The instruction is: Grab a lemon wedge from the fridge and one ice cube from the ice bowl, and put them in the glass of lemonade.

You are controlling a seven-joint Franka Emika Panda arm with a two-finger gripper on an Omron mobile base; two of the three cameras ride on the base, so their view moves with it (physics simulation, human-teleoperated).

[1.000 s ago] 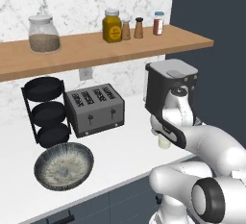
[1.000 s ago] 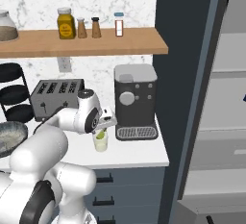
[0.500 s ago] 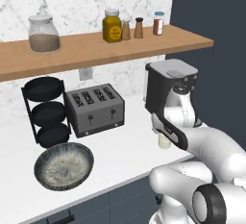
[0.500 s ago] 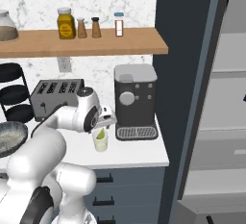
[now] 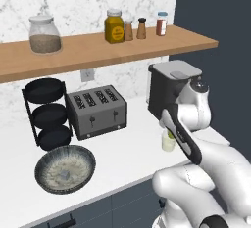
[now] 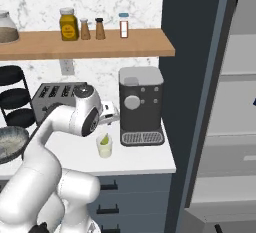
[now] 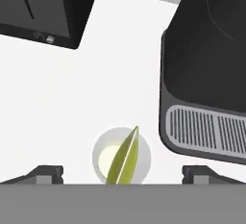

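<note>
Claw (image 7: 122, 172): standing released, jaws spread wide, hovering directly above the glass of lemonade (image 7: 121, 156). Lemon wedge (image 7: 123, 158): resting inside that glass, which is standing on the white surface (image 7: 72, 98) just beside the coffee machine (image 6: 140, 104). Ice bowl (image 5: 65, 169): sitting well apart, before the black three-tier rack.

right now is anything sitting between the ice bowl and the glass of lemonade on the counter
Nothing visible does. Bare white counter runs from the ice bowl to the glass of lemonade; the toaster stands further back, off that line.
</note>
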